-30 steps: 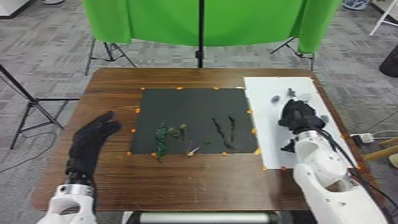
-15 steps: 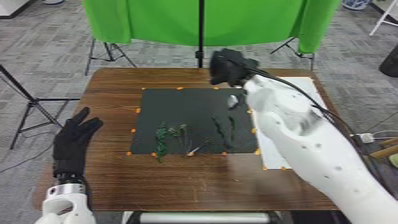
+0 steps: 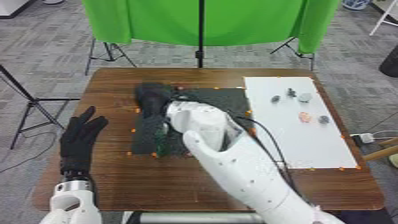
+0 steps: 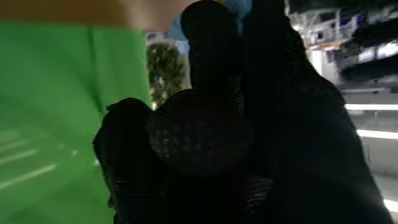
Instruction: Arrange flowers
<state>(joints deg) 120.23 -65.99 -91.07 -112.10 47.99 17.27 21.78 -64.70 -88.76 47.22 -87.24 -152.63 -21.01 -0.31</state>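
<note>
My right hand [image 3: 154, 99] is over the upper left corner of the black mat [image 3: 226, 95], and its arm crosses the mat from the lower right. In the right wrist view the black glove of my right hand [image 4: 209, 135] stands before a green backdrop; whether it holds anything is unclear. A green sprig [image 3: 161, 141] lies on the mat's left part, partly behind the right forearm. The arm hides the middle of the mat. My left hand [image 3: 82, 137] hovers open over the table's left side, fingers straight, holding nothing.
At the right lies a white board [image 3: 311, 147] bearing several small pieces, among them a pink one [image 3: 305, 117], a pale one [image 3: 305, 97] and a grey one [image 3: 323, 119]. Orange marks edge the mat. Behind the table [image 3: 115, 185] hangs a green cloth [image 3: 151, 20].
My right hand has swung from the white board, across the mat, to the mat's upper left corner. The pink piece on the board is uncovered. My left hand's fingers have spread.
</note>
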